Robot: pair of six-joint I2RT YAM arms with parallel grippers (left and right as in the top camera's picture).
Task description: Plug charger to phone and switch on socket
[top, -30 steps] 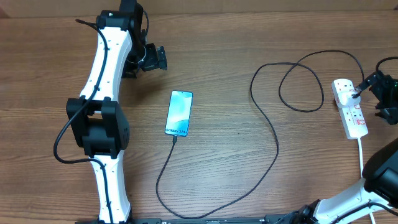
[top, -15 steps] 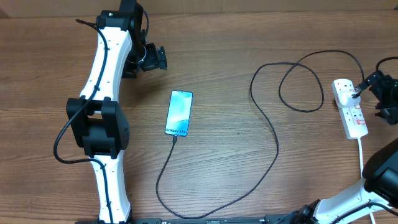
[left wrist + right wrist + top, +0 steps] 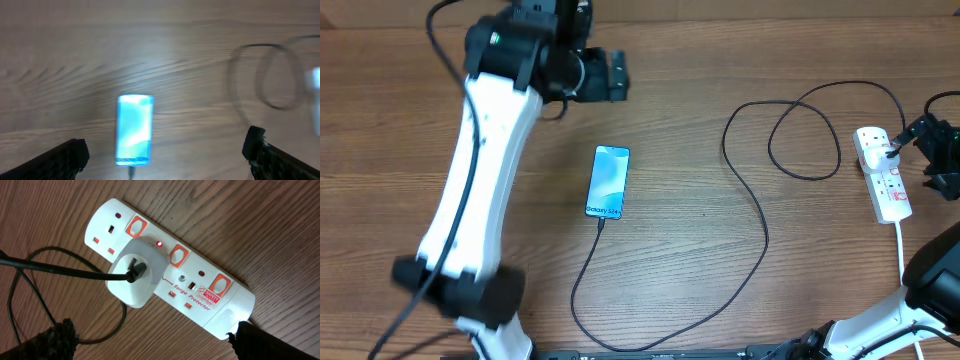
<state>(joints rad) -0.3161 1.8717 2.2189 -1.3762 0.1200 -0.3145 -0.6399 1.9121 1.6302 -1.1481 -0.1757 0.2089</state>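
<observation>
Socket (image 3: 197, 277) indicator (image 3: 159, 244) lit red, visible right wrist only.

Between the phone (image 3: 608, 181) and the long curve of the charger (image 3: 60, 268) I see bare desk (image 3: 690, 100); a gripper can pass there from the far edge. The charger runs close to the near edge and coils just beside the socket (image 3: 883, 175) at the right edge, so that side is crowded. The left arm (image 3: 475, 170) covers the left side.
</observation>
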